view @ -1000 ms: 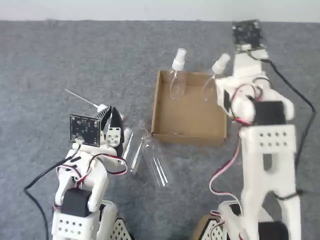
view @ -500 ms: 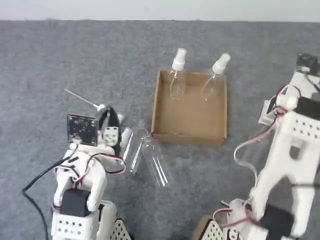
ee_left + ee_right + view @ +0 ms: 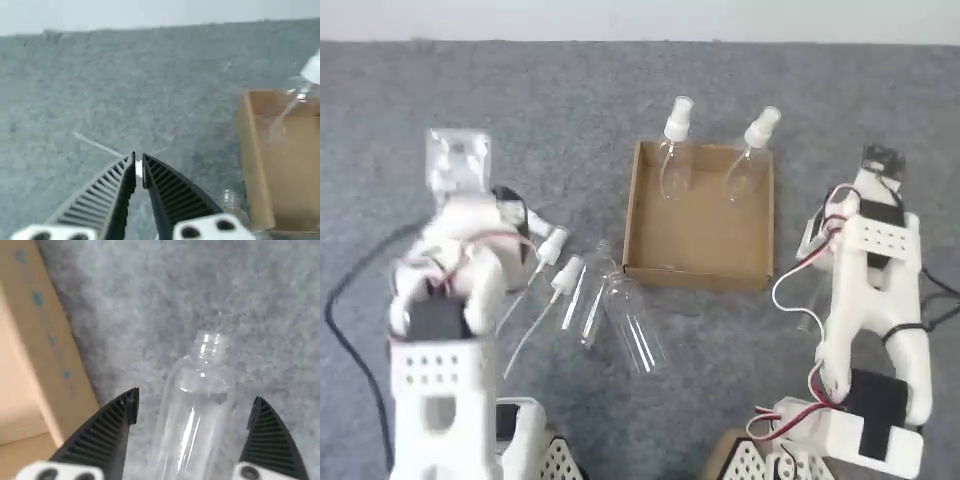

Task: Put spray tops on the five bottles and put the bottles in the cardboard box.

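Grey felt-like cloth covers the table point(image 3: 620, 90). Closest to the arms' bases, two clear uncapped bottles lie on it in a V with their necks toward the box. The first bottle point(image 3: 592, 315) and the second bottle point(image 3: 638, 335) meet near their necks. Just beside them, on the left arm's side, lie a loose spray top point(image 3: 566, 274) and another loose spray top point(image 3: 552, 245). Their thin tubes trail back toward the near edge.

The left end effector point(image 3: 138, 161) is fully closed above a white spray head point(image 3: 139, 171). Its thin tube point(image 3: 95, 144) lies on the cloth.

On the other side of the box, the right end effector point(image 3: 195, 400) is spread wide. Its jaws stand on either side of a third uncapped bottle point(image 3: 205, 375) with a gap on both sides. That bottle lies on the cloth just beside the box's outer wall.

The cardboard box point(image 3: 695, 272) sits mid-table between the arms, its top open. At its far wall lean two bottles that already carry spray tops. Their bodies are inside the box and their white heads poke over the rim. The first capped bottle point(image 3: 674, 160) and the second capped bottle point(image 3: 748, 165) are apart from each other.
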Robot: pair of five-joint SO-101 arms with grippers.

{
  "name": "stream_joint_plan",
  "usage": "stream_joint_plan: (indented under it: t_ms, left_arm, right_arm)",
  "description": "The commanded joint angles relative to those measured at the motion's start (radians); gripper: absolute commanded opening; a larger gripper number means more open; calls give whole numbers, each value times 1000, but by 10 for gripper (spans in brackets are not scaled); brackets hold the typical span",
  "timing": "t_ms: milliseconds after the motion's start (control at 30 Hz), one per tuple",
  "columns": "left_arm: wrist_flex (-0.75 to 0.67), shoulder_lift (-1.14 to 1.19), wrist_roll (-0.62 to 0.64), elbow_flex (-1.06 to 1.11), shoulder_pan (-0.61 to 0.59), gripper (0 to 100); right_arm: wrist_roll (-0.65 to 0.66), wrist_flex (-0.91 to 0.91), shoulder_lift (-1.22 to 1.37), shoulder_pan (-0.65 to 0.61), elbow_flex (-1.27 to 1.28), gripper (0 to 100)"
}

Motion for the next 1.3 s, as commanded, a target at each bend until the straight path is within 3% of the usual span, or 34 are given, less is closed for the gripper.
stream_joint_plan:
  t_ms: [0,333,500,633,867,1267]
  left_arm:
    - [52,187,-35,-185,-41,17]
    - [91,525,-173,-278,-41,17]
    - [86,621,-196,-288,-44,32]
    - [86,713,-207,-344,-38,134]
    - [83,924,-262,-447,35,148]
    - [-26,1119,-321,-456,66,148]
  right_arm:
    - [-15,-84,-8,-7,44,288]
    - [31,-139,-7,15,110,196]
    - [321,-142,-8,134,110,158]
    - [586,-137,-8,220,112,154]
    - [890,-145,-8,297,161,156]
    - [922,-147,-18,325,187,159]
